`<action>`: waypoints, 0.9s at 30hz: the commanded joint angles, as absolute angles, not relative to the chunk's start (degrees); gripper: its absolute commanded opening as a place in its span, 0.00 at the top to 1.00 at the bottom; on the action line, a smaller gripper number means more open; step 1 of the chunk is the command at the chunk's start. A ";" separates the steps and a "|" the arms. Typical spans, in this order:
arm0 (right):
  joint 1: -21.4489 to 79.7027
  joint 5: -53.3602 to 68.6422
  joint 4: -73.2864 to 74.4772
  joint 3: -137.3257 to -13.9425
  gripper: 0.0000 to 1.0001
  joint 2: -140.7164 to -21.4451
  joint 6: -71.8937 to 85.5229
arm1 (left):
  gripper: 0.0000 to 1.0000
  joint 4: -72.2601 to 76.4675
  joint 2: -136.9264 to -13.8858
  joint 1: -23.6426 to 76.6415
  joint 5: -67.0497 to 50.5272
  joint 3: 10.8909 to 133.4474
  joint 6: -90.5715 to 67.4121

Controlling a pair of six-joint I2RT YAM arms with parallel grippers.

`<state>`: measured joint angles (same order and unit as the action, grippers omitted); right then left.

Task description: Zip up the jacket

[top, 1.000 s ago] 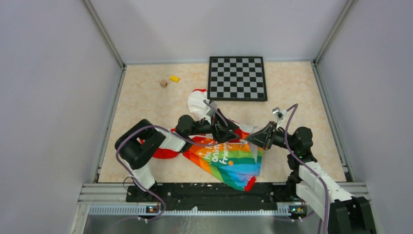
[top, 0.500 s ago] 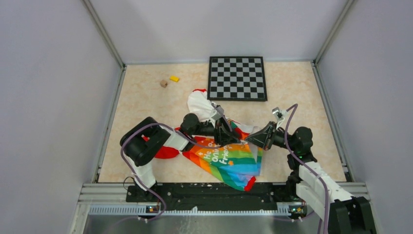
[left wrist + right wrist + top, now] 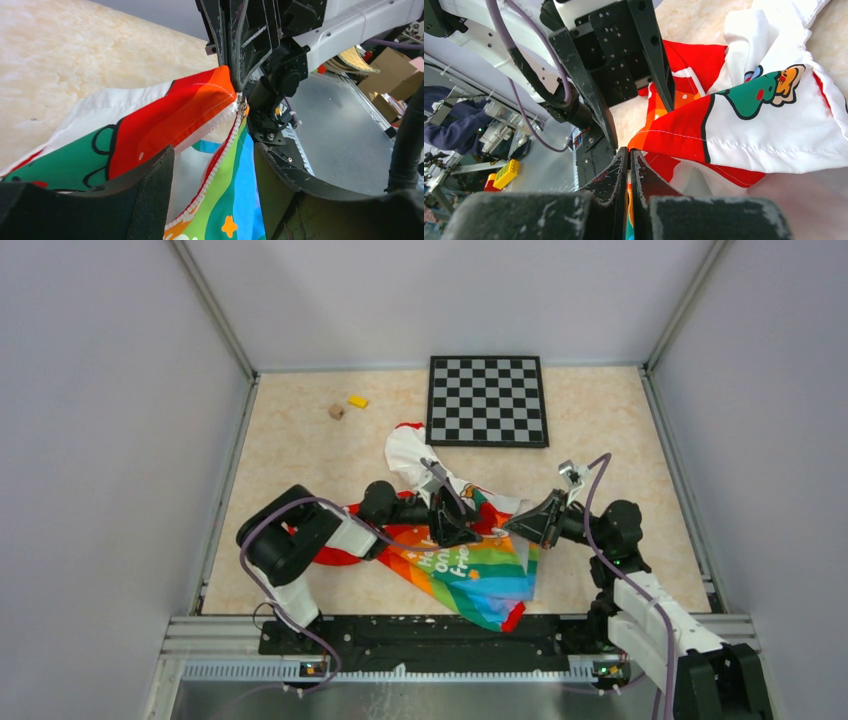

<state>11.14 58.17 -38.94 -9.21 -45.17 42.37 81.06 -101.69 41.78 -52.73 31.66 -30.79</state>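
jacket [image 3: 470,575] bunched mid-tabletop [image 3: 300,450], left gripper [image 3: 447,525] and right gripper [image 3: 517,524] over it, facing each other; checkerboard [image 3: 487,400] behind

Checkerboard [image 3: 487,400] behind jacket [image 3: 470,575], both on tbl [image 3: 300,450]

Straight out beyond your left gripper [image 3: 462,530] and right gripper [image 3: 512,526], a black-and-grey checkerboard [image 3: 487,400] lies flat on the pale marbled table [image 3: 300,455], well apart from both and close to the back wall [image 3: 450,300]. Farther out and to the left of your left gripper sit two small blocks, near each other but not touching: a yellow block [image 3: 357,401] and, just left of it, a brown cube [image 3: 336,411]. In the left wrist view, cardboard boxes [image 3: 395,75] show past that gripper, off the table.
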 commanded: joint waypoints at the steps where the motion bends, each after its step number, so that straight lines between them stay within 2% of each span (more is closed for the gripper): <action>1: 11.65 58.86 -40.84 -11.10 1.00 -45.11 41.38 | 0.38 85.04 -96.85 40.68 -52.12 30.46 -30.57; 8: 11.66 59.00 -41.19 -11.04 1.00 -45.02 41.56 | 0.63 82.98 -99.63 42.89 -55.11 33.04 -29.62; 13: 11.62 59.14 -41.29 -10.98 1.00 -45.03 41.66 | 0.67 85.31 -101.65 43.71 -55.57 34.26 -30.75; 17: 11.68 59.07 -41.39 -10.98 1.00 -45.16 41.66 | 0.74 85.28 -102.79 44.48 -56.33 35.41 -31.11; 23: 11.67 59.30 -41.85 -10.88 1.00 -45.10 41.99 | 0.74 83.08 -103.44 44.82 -55.23 36.33 -29.98; 27: 11.63 59.33 -41.98 -10.81 1.00 -45.13 42.06 | 0.82 80.84 -103.73 45.06 -55.20 37.63 -28.94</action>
